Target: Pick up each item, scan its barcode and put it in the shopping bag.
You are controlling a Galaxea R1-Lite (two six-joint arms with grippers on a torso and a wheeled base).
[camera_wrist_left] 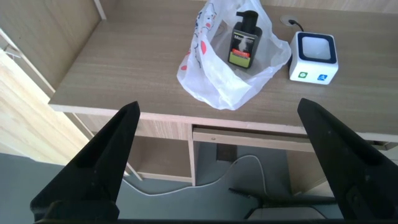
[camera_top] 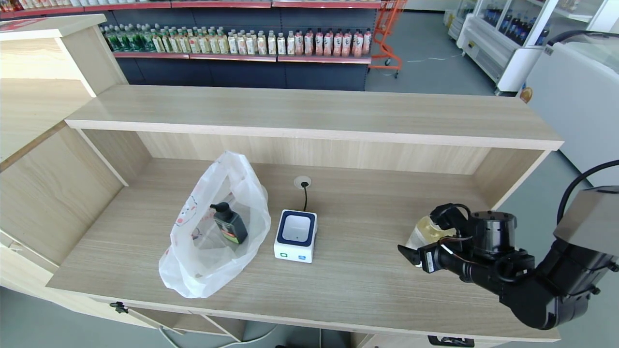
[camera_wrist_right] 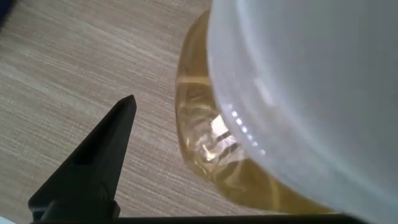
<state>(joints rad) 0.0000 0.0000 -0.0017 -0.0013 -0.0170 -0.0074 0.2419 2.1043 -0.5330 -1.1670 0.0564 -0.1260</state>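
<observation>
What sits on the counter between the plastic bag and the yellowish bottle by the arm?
The scanner, close beside the shopping bag; from it to the bottle the counter is bare wood, seen in the head view.

Shop: bottle shelves [camera_top: 242,43], checkout scanner [camera_top: 296,235]

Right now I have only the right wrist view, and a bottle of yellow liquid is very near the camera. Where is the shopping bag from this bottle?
Observer: The shopping bag lies on the counter, far toward the robot's left. The scanner stands between it and the bottle.
Operator: Is the bag empty?
Observer: No, a dark pump bottle is already inside it.
Operator: And the left gripper, please?
Observer: The left gripper is open and holds nothing. It is on the robot's side of the counter's near edge.
</observation>
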